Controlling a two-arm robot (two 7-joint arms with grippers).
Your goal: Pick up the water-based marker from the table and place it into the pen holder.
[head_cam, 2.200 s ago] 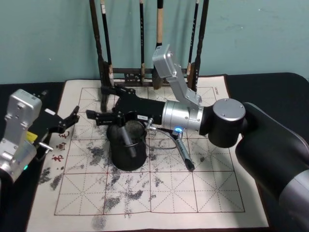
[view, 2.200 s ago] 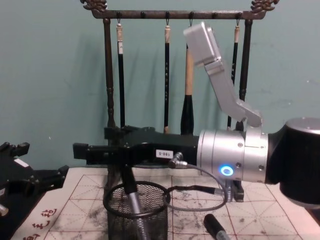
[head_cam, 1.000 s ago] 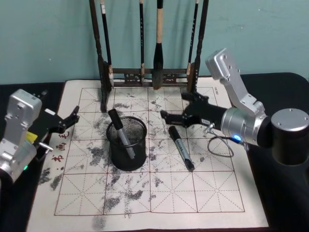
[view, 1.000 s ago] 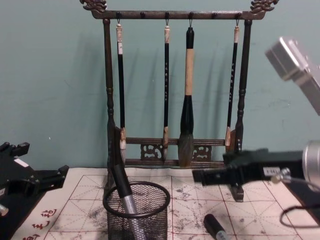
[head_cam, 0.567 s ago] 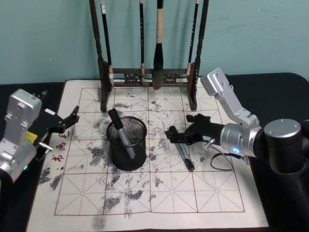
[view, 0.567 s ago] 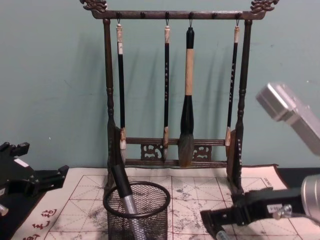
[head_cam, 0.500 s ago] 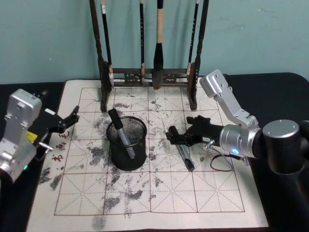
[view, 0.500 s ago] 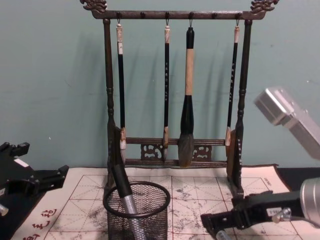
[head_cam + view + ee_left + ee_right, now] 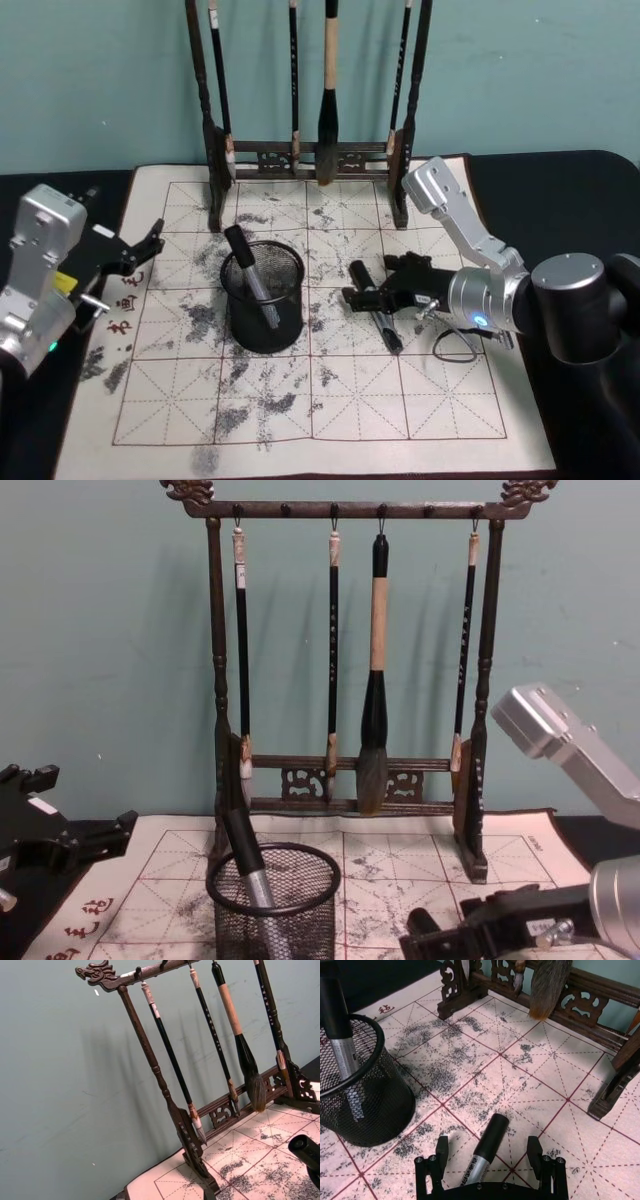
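Note:
A black and silver water-based marker [image 9: 390,338] lies on the ink-stained grid mat, right of the pen holder [image 9: 265,315]. The holder is a round black mesh cup [image 9: 367,1090] with another marker [image 9: 250,275] leaning inside it. My right gripper [image 9: 372,298] is low over the lying marker [image 9: 485,1152] and open. Its two fingers [image 9: 441,1150] stand on either side of the barrel, without touching it. From the chest, the right gripper [image 9: 460,938] sits at the bottom edge, right of the holder [image 9: 275,905]. My left gripper [image 9: 135,255] is parked open at the mat's left edge.
A tall dark wooden brush rack [image 9: 310,155] with several hanging brushes stands at the back of the mat [image 9: 300,410], behind the holder and the marker. A thin cable [image 9: 455,345] loops beside my right wrist. Black table surrounds the mat.
My right gripper left the holder, where a marker now stands, swung right and came down around the marker on the mat. The left arm has not moved.

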